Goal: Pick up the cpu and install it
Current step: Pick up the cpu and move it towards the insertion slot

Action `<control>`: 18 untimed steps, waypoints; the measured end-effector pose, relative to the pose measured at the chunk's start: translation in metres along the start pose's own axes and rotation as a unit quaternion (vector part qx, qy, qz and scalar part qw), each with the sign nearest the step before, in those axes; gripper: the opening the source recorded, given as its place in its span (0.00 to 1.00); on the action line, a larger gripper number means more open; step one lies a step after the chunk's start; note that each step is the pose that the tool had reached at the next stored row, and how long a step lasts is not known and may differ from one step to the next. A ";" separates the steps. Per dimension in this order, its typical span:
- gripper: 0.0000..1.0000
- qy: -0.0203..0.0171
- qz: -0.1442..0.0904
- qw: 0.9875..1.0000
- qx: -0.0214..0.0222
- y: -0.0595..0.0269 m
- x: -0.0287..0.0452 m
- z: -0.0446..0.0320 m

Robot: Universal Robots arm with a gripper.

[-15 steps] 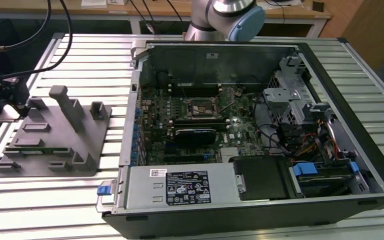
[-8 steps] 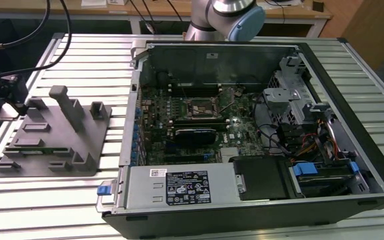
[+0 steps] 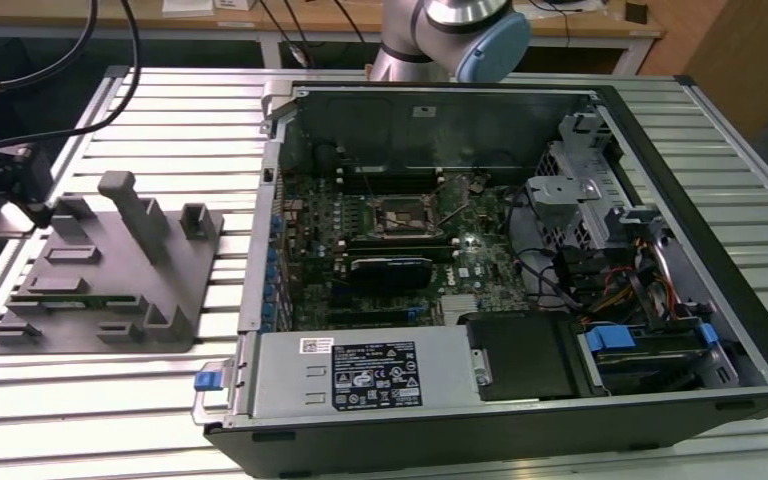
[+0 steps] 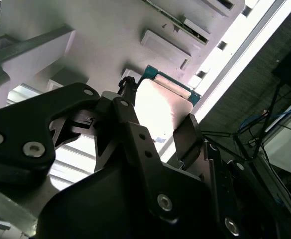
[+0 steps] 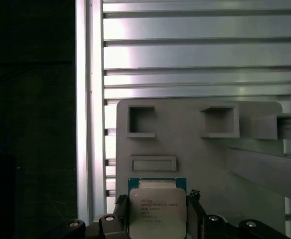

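Two fingers of my gripper bracket the cpu, one against each of its opposite edges. The jaws stand narrow and, as far as I can judge from both wrist views, are closed on the chip. I take it by the sides so that its silvery top stays free and its underside goes untouched.

The cpu is held flat, its metal lid toward my first wrist camera, with a thin green rim of board showing round the lid. It is lifted off its seat. Under it is the grey parts fixture, a moulded tray whose shallow rectangular pockets and raised blocks keep each part in a known spot. The cpu is near one edge of it.

The fixture lies on the slatted aluminium table. In the exterior view I am low over the fixture at the view's left, well apart from the open computer case at the view's right. Deep in the case, on the motherboard, the square cpu socket lies face up and looks unfilled.
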State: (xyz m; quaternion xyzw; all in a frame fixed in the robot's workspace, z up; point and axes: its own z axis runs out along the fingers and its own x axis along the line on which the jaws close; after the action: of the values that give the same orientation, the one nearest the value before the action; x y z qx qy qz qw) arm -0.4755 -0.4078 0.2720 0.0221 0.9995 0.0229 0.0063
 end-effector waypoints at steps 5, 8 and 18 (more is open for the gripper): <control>0.55 0.000 0.000 1.000 0.000 0.0006 -0.0001 -0.0119; 0.55 0.000 0.000 1.000 0.000 0.0008 -0.0002 -0.0160; 0.55 0.000 0.000 1.000 0.000 0.0014 -0.0003 -0.0289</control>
State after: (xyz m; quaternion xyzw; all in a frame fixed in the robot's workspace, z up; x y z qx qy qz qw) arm -0.4755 -0.4078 0.3009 0.0221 0.9995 0.0233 0.0064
